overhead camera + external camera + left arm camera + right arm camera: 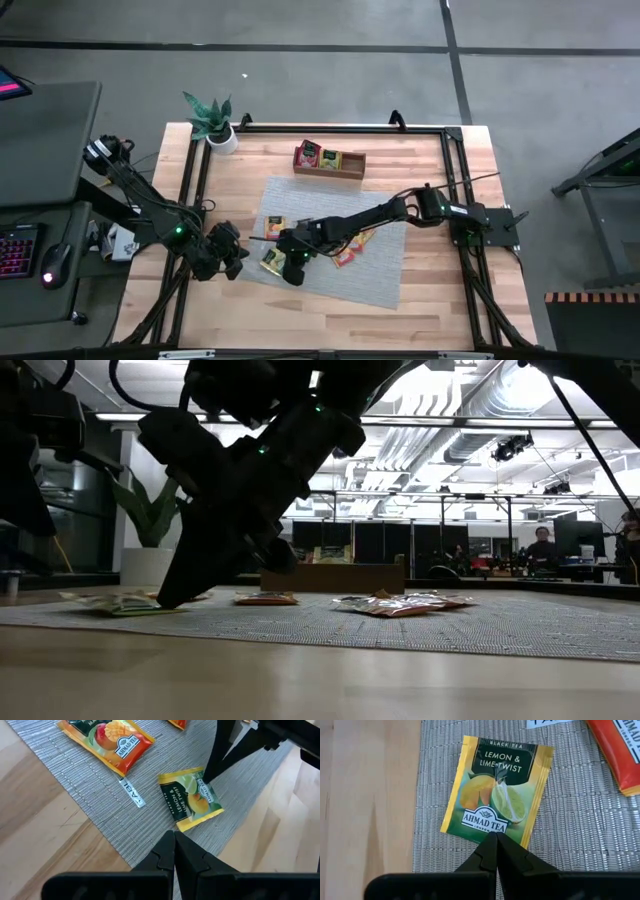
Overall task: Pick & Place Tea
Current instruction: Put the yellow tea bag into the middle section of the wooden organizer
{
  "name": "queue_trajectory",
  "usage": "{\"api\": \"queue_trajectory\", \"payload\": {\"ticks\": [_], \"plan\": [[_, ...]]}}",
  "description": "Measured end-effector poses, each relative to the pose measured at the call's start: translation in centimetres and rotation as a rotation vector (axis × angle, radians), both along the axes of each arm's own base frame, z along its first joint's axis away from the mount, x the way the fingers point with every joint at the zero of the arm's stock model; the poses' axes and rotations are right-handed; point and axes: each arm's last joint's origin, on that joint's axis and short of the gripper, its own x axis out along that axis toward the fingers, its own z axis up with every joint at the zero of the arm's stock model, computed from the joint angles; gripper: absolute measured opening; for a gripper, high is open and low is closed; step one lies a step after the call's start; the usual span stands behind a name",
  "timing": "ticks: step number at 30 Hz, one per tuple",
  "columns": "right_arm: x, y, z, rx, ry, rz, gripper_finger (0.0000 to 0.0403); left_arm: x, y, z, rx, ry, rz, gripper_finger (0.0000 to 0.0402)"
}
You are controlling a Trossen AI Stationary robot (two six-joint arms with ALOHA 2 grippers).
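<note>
A yellow-green lemon-and-lime tea sachet (495,790) lies flat near the left edge of the grey woven mat (375,275); it also shows in the high view (271,262) and the left wrist view (192,800). My right gripper (496,836) is shut, with its tip at one edge of this sachet. My left gripper (174,836) is shut too and stands just off the sachet's opposite corner, by the mat's left edge (237,257). An orange mango sachet (107,742) and red-orange sachets (352,250) lie flat on the mat. My right gripper meets the lemon-and-lime sachet with its shut fingertips at the edge below the brand label (492,831). It slants down from above, coming from the table's right. The sachet lies flat on the mat.
A brown wooden tray (352,168) holding a few sachets stands at the far side of the table. A potted plant (215,125) is at the far left corner. A small white tag (132,792) lies on the mat. Black frame rails (455,180) run along the table's edges.
</note>
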Motion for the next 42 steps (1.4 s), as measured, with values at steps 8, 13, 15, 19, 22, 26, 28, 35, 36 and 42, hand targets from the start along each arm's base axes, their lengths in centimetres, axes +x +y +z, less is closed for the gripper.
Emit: {"api": "queue_trajectory", "payload": {"ticks": [8, 13, 15, 19, 22, 26, 28, 35, 36, 42], "plan": [[-0.1, 0.0, -0.1, 0.005, 0.016, -0.013, 0.0000, 0.0, 0.1, 0.0, -0.075, -0.017, 0.102, 0.0032], [-0.1, 0.0, -0.2, 0.005, 0.018, -0.013, 0.0000, 0.0, 0.0, 0.0, -0.149, 0.004, 0.143, 0.0110], [-0.1, 0.0, -0.2, 0.005, 0.018, -0.013, 0.0000, 0.0, -0.1, -0.1, -0.188, 0.025, 0.153, 0.0142], [-0.1, 0.0, -0.2, 0.006, 0.018, -0.014, 0.0000, 0.0, -0.1, -0.1, -0.231, 0.031, 0.192, 0.0189], [-0.1, 0.0, -0.2, 0.006, 0.018, -0.014, 0.0000, 0.6, 0.3, 0.0, -0.265, 0.027, 0.224, 0.0204], [-0.1, 0.0, -0.2, 0.007, 0.019, -0.016, 0.0000, 1.7, 0.8, 0.3, -0.295, 0.011, 0.191, 0.0206], [-0.1, 0.0, -0.2, 0.007, 0.019, -0.016, 0.0000, 2.1, 1.3, 0.3, -0.295, 0.022, 0.198, 0.0207], [-0.1, 0.0, -0.3, 0.007, 0.020, -0.016, 0.0000, 2.6, 2.9, -2.0, -0.400, 0.034, 0.165, 0.0207], [-0.1, 0.0, -0.3, 0.007, 0.021, -0.016, 0.0000, 2.5, 3.1, -2.5, -0.413, 0.027, 0.162, 0.0207], [-0.1, 0.0, -0.3, 0.007, 0.021, -0.016, 0.0000, 2.5, 3.9, -3.5, -0.469, -0.039, 0.208, 0.0207]]}}
